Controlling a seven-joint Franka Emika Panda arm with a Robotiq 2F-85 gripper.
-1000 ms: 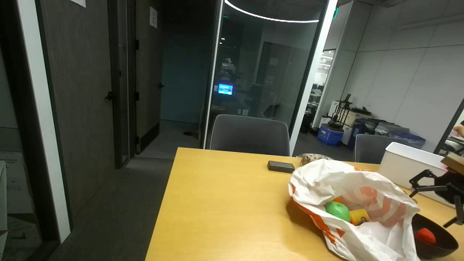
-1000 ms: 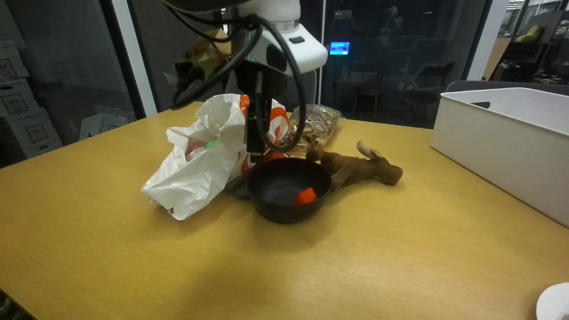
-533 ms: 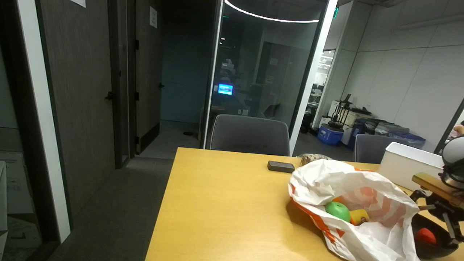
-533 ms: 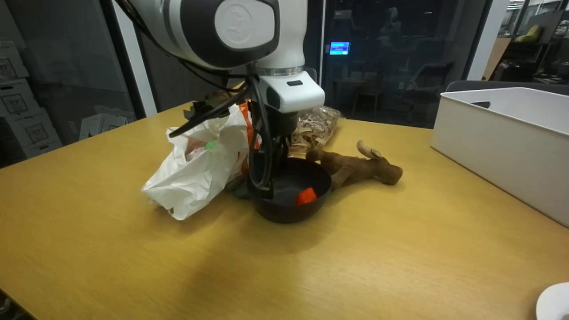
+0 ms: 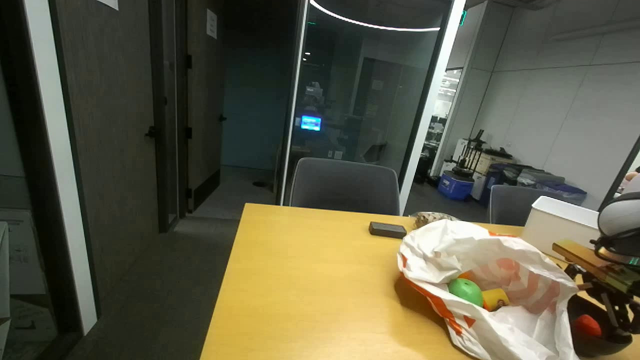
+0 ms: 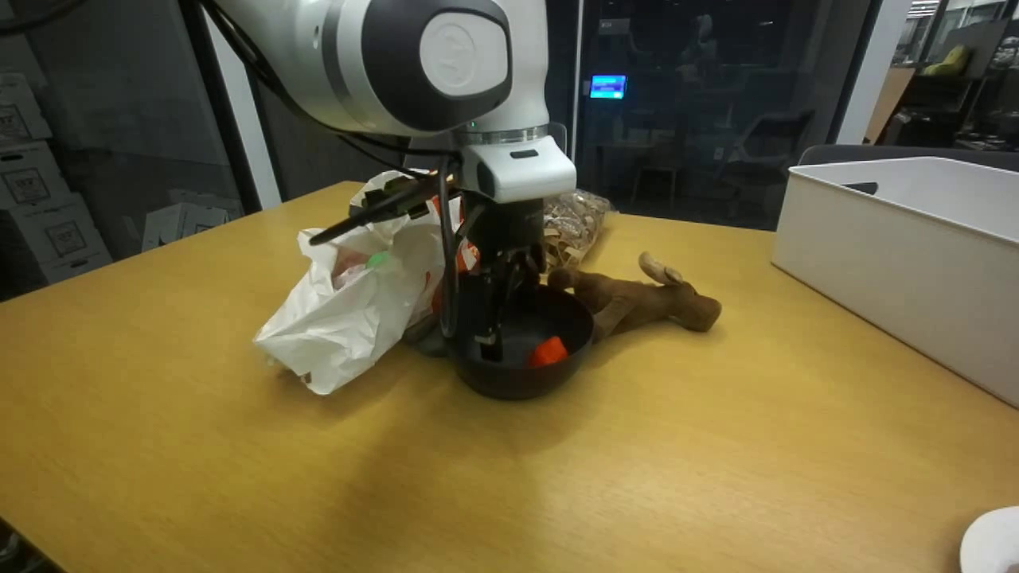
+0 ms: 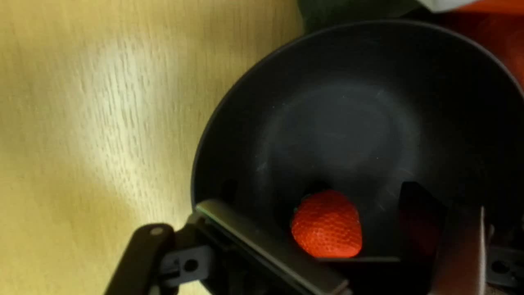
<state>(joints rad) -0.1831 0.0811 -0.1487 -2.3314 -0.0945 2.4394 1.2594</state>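
Gripper (image 7: 348,237) spread wide in a dark bowl (image 7: 342,127), a strawberry (image 7: 326,225) between its fingers (image 7: 266,244)
The strawberry lies inside the bowl; whether either finger touches it is hard to tell. The bowl stands on the yellow tabletop (image 6: 557,485). In both exterior views a white bag (image 6: 342,334) with orange print sits just beside it, a green round thing (image 5: 465,291) showing in its mouth; in an exterior view a brown knobbly object (image 6: 637,302) lies near the bowl's rim
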